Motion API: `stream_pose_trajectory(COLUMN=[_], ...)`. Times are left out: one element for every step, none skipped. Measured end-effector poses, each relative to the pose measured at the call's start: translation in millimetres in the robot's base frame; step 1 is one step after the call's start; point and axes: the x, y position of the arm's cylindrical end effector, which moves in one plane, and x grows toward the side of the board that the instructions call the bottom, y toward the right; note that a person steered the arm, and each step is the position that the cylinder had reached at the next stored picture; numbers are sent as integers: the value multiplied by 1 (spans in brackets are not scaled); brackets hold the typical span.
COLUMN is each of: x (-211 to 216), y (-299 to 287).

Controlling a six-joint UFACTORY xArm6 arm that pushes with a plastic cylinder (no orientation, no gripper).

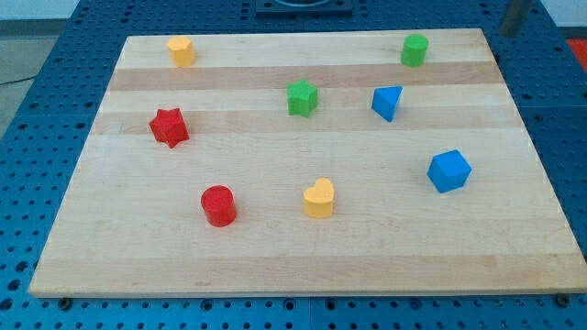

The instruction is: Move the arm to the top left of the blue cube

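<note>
The blue cube [448,170] sits on the wooden board [275,257] at the view's right, a little below the middle. A dark rod shows at the view's top right corner, just beyond the board's far right corner. My tip [507,34] is its lower end, far above the blue cube and to its right, touching no block. A blue triangular block [387,102] lies up and left of the blue cube.
A green cylinder [415,49] is at the top right, a green star [302,97] near the top middle and a yellow block [182,51] at the top left. A red star [169,126] is at the left. A red cylinder [218,205] and a yellow heart [319,198] are near the bottom.
</note>
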Motion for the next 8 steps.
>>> stream_pose_trajectory(x=[0, 1, 21, 62, 120, 125, 126, 127], y=[-3, -5, -24, -70, -77, -77, -76, -78])
